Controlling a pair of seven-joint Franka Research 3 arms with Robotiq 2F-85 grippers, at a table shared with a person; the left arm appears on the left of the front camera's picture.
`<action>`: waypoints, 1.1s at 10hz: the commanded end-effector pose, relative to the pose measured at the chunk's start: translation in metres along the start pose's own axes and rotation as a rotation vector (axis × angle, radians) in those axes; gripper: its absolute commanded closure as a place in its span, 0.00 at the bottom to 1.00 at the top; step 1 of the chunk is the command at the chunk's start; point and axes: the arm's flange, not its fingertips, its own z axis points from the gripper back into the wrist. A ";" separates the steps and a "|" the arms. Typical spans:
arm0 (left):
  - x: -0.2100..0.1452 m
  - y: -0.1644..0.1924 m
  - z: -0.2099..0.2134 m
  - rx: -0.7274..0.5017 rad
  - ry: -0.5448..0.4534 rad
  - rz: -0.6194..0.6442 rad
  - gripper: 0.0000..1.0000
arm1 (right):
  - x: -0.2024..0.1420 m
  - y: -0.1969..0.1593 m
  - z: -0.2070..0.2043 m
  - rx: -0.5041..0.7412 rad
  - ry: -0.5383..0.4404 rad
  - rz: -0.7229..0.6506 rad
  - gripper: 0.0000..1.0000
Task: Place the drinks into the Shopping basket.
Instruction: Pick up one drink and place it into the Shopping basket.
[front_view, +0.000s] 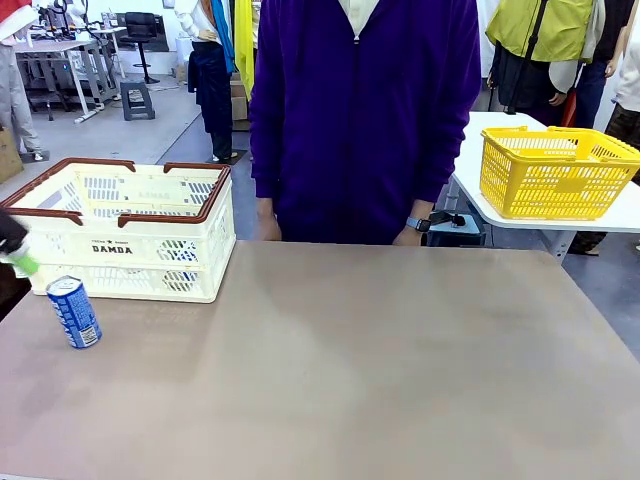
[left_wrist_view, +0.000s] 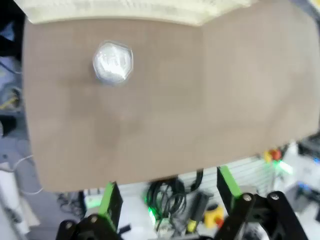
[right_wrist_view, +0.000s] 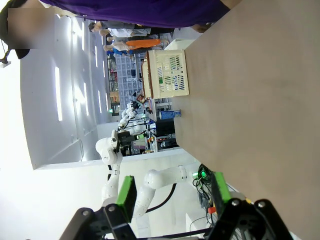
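Note:
One drink, a blue can (front_view: 74, 311) with white lettering, stands upright on the table just in front of the Shopping basket (front_view: 130, 262)'s left corner. The basket is cream-white with a brown rim and "DAMDA" on its side. In the left wrist view the can's silver top (left_wrist_view: 113, 61) lies below and ahead of my left gripper (left_wrist_view: 167, 195), which is open and holds nothing. One green fingertip (front_view: 23, 264) of that gripper shows at the front view's left edge, above the can. My right gripper (right_wrist_view: 172, 192) is open with nothing between its fingers, far from the can (right_wrist_view: 169, 114) and basket (right_wrist_view: 167, 75).
A person in a purple top (front_view: 365, 110) stands at the table's far edge, hands down by the edge. A yellow mesh basket (front_view: 555, 172) sits on a separate white table at the back right. The brown tabletop (front_view: 380, 370) stretches bare to the right of the can.

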 end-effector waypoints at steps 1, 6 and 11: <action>-0.013 -0.012 -0.061 0.133 -0.156 0.102 0.00 | -0.002 0.001 0.000 -0.011 -0.001 0.023 0.20; 0.044 -0.034 -0.032 0.214 -0.148 -0.019 0.00 | -0.002 0.001 0.000 -0.011 -0.001 0.023 0.20; 0.066 -0.038 -0.042 0.244 -0.055 -0.181 0.00 | -0.002 0.001 0.000 -0.011 -0.001 0.023 0.20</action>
